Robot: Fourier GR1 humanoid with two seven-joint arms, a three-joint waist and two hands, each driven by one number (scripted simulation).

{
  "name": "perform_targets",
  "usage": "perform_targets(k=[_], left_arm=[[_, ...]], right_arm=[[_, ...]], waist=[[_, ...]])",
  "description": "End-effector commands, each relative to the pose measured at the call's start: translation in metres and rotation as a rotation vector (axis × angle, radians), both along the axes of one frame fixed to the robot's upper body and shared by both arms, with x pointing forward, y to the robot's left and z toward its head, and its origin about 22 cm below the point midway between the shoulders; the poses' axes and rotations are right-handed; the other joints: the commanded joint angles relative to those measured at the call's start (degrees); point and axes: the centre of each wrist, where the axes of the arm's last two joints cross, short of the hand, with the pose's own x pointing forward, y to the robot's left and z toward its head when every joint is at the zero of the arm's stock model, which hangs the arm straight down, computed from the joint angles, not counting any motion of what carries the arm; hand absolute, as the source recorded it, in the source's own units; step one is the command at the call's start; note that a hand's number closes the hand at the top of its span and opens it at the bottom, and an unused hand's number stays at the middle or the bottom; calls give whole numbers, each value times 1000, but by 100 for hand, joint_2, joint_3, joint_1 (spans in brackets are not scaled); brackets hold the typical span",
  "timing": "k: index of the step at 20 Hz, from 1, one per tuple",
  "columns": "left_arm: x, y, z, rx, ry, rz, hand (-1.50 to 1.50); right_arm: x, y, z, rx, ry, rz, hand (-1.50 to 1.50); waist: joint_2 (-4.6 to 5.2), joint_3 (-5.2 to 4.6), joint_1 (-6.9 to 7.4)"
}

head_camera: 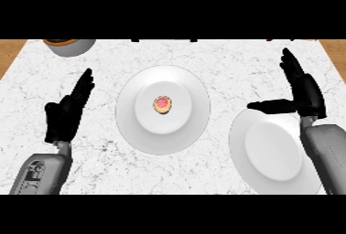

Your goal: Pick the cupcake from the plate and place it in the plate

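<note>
While reading from the left edge of the tabletop (223,59), met a grey bowl (69,46) at the far corner, cut by the view's top and well apart from the rest. Next found the left hand (64,116) over bare marble, fingers straight and close together, pointing away, holding nothing.

Just right of it, found the middle plate (132,123) and, at its centre, the cupcake (163,103). Stood upright there, pink top showing, small and round, so offered no long axis to line a grasp up with. Lay rightward of the left hand and leftward of the right hand, roughly level with both across the view. Judged the left hand somewhat nearer by the palm, though not by much, given the right thumb's reach toward the middle.

Further right, found the second plate (270,151), bare, nearer the view's lower edge, its right side hidden under the grey forearm. Last, found the right hand (302,93) just beyond that plate's far rim, fingers straight and pointing away, thumb spread leftward over the rim, holding nothing.

Fitted two readings equally: cupcake waiting on the middle plate for a trip to the bare one, or already brought from the bare one and set down. Could not settle between them.
</note>
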Motion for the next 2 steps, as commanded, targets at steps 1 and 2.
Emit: perform_targets(k=[1, 2], left_arm=[[3, -5, 2, -10, 11, -4, 0], [11, -6, 2, 1, -8, -8, 0]], right_arm=[[0, -31, 24, -2, 5, 11, -150], [-12, -14, -29, -6, 6, 13, -150]], waist=[[-1, -1, -5], [7, 0, 0]])
